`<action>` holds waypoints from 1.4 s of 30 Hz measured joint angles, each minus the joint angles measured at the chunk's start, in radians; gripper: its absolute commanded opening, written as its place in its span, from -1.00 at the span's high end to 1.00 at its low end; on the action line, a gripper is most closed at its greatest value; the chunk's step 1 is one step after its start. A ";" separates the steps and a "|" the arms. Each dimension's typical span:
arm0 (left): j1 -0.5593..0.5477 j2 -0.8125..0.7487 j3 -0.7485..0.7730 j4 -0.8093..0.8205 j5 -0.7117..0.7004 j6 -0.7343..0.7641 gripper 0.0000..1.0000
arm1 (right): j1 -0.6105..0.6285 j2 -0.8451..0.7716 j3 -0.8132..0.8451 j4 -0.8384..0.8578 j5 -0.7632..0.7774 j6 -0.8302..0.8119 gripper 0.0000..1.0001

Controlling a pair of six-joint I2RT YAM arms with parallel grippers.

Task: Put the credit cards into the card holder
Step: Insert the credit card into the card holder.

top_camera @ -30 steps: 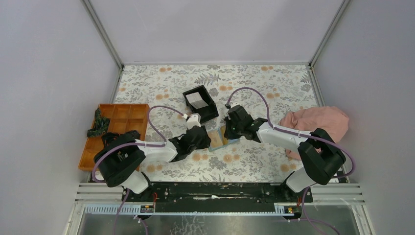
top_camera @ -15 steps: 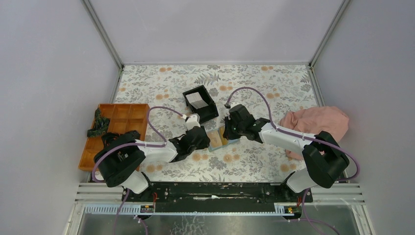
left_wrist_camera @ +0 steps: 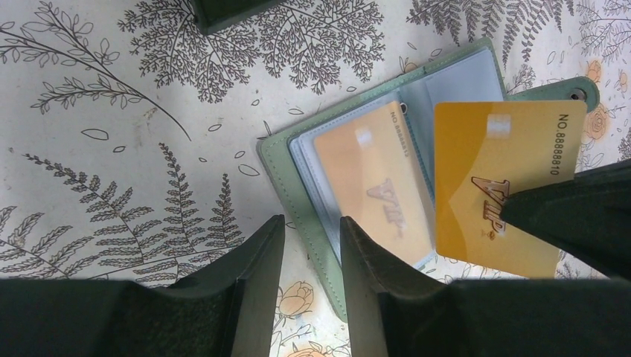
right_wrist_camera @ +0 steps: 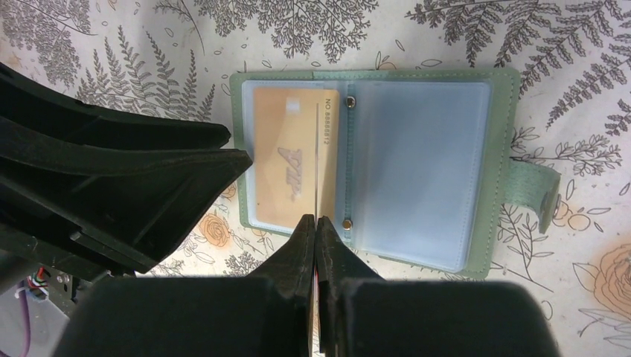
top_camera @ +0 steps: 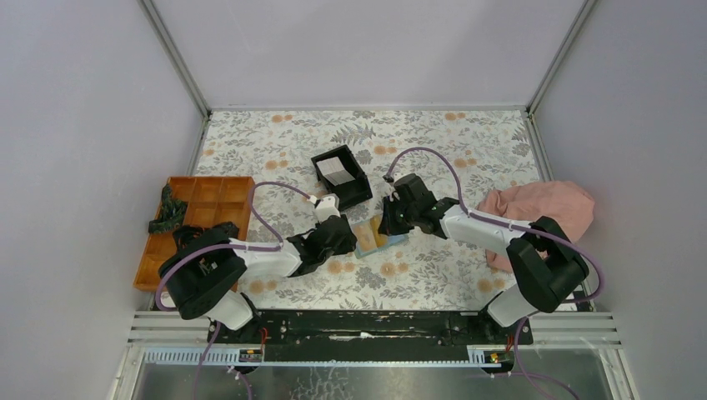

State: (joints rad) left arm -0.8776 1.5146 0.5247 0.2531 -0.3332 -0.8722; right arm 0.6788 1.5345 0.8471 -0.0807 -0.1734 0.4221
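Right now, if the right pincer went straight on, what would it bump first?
Probably the open card holder: the right pincer pinches a gold card edge-on, aimed near its fold. Depth is unclear.

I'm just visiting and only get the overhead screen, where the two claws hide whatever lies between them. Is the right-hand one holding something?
Observer: Yes. The right gripper is shut on a gold card, held over the open card holder.
Operator: Is anything inside the holder?
Observer: A second gold card sits in a clear sleeve, on the page nearer the left arm.
Operator: And the left claw?
Observer: The left gripper is open and holds nothing; it is by the holder's edge.
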 measured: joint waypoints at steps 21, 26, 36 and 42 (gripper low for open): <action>-0.003 0.004 0.000 -0.002 -0.019 0.000 0.21 | -0.063 0.039 0.000 0.045 -0.084 -0.014 1.00; -0.003 0.009 0.000 0.003 -0.029 0.000 0.22 | -0.065 0.053 0.000 0.064 -0.101 -0.014 1.00; -0.003 0.012 0.002 0.005 -0.033 0.001 0.23 | -0.069 0.070 -0.012 0.103 -0.126 -0.011 1.00; -0.003 0.013 0.004 0.004 -0.034 0.002 0.24 | -0.085 0.072 -0.043 0.144 -0.133 0.005 1.00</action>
State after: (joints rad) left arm -0.8810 1.5276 0.5285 0.2569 -0.3676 -0.8703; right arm 0.5938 1.6066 0.8043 0.0631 -0.3065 0.4267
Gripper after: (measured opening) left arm 0.388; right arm 0.017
